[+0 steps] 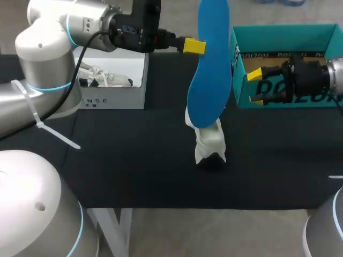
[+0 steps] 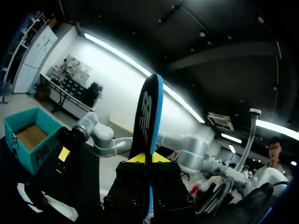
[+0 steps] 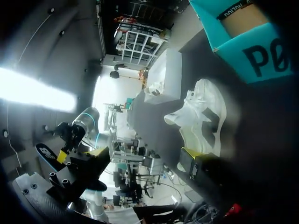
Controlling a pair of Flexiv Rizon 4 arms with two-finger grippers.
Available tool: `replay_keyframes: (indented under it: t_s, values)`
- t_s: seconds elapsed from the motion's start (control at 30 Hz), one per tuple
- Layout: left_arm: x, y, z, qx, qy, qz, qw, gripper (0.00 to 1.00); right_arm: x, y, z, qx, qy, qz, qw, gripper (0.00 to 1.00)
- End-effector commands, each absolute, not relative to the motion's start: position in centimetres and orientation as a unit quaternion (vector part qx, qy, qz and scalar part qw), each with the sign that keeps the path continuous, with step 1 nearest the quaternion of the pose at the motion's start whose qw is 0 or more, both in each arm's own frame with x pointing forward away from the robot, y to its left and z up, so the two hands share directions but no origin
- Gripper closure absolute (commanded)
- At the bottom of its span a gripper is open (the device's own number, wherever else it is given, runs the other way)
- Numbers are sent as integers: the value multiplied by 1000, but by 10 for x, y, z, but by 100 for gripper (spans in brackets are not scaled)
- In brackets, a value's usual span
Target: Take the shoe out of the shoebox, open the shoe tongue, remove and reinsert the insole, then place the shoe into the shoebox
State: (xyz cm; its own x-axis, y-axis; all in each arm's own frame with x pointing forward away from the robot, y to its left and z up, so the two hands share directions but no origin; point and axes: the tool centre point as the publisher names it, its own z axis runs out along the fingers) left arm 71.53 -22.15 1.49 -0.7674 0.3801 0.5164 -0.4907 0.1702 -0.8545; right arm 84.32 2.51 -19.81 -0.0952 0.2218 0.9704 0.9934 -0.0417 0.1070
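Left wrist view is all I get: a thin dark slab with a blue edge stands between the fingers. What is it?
Observer: A flat blue foam insole, its broad blue face plain in the head view, held upright by the left gripper.
Operator: Where is the shoe?
Observer: The white fabric sneaker sits on the black table, at the insole's lower end.
Operator: Anything outside my view?
Observer: An open white cardboard box holding another white shoe, at the table's far left.
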Motion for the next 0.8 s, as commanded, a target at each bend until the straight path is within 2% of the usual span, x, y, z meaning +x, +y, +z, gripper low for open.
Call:
replay_keyframes:
  t_s: [0.03,0.13,0.4,0.8]
  values:
    - [715,-222,15,40,-686,643,339,100,851,22,-193,-544,-575,-451,412,0]
    - [715,-222,15,40,-686,643,339,100,856,24,-184,-559,-575,-427,418,0]
    - [715,-222,15,40,-686,643,339,100,865,27,-162,-533,-546,-482,431,0]
    - [715,-222,15,40,-686,643,339,100,874,37,-154,-536,-508,-507,443,0]
